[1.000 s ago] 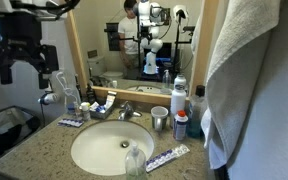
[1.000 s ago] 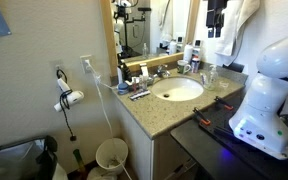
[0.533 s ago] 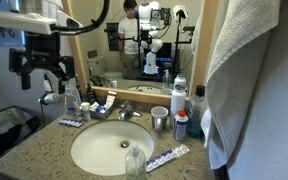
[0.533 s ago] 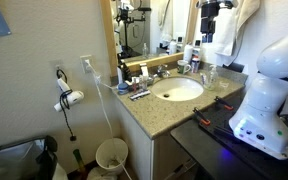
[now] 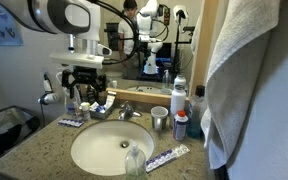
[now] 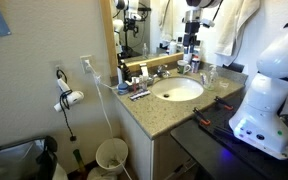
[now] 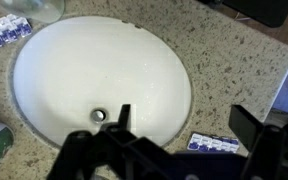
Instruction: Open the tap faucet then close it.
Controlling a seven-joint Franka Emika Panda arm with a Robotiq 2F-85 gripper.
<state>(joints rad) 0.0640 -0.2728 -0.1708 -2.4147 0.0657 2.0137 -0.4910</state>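
The small shiny chrome tap faucet (image 5: 127, 110), with a short bent spout and a lever on top, is found at the back edge of the white oval sink (image 5: 76, 150), just in front of the mirror. It is fixed to the speckled stone counter (image 5: 34, 150), so it cannot be lifted or slid away. Only the lever is made to move. The metal is hard and smooth, so it is likely to be slippery. The lever is best taken at its free end and moved gently. The black gripper (image 5: 85, 95) is held up in the air near the tap, not touching it. In the wrist view its fingers (image 7: 119, 120) are seen spread wide over the sink, with nothing between them. The tap is not seen there.
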